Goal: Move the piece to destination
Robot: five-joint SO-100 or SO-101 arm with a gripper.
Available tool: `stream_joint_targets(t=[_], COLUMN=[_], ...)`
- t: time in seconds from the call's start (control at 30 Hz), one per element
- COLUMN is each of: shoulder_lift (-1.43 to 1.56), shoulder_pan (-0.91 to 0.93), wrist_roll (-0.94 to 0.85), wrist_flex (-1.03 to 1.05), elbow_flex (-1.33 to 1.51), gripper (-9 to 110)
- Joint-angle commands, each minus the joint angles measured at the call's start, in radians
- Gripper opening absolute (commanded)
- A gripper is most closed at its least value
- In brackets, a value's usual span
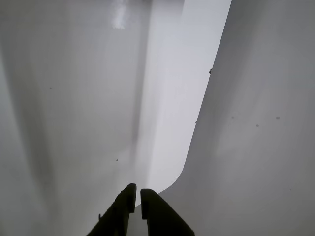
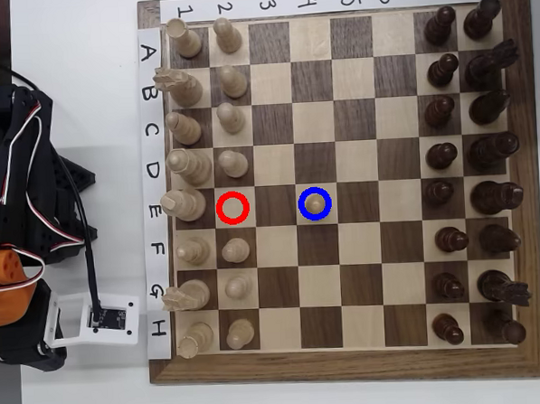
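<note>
One pawn on its mark, jaws well away from the board

Two dark fingers (image 1: 137, 199) show at the bottom of the wrist view, nearly pressed together with only a slit between them and nothing held, looking out over bare white tabletop (image 1: 74, 123) with no board in sight. From above, the arm (image 2: 17, 206) sits folded off the board's left edge, beside rows D to H. Farther right, the red-ringed square (image 2: 233, 208) at E2 is empty, and two squares beyond it the piece (image 2: 315, 202) stands upright inside the blue ring of the destination (image 2: 300, 206) at E4. So the pawn lies to the right of the arm along row E, well apart from the jaws; the move looks done to me.
</note>
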Motion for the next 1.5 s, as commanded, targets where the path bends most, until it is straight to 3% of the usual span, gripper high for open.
stream_joint_targets(t=[0.0,1.47], shoulder_lift=[0.063,0.063], shoulder_pan=[0.005,0.023], wrist_roll=[0.002,0.021], wrist_flex=[0.002,0.002], elbow_flex=[0.029,0.029], gripper=[0,2])
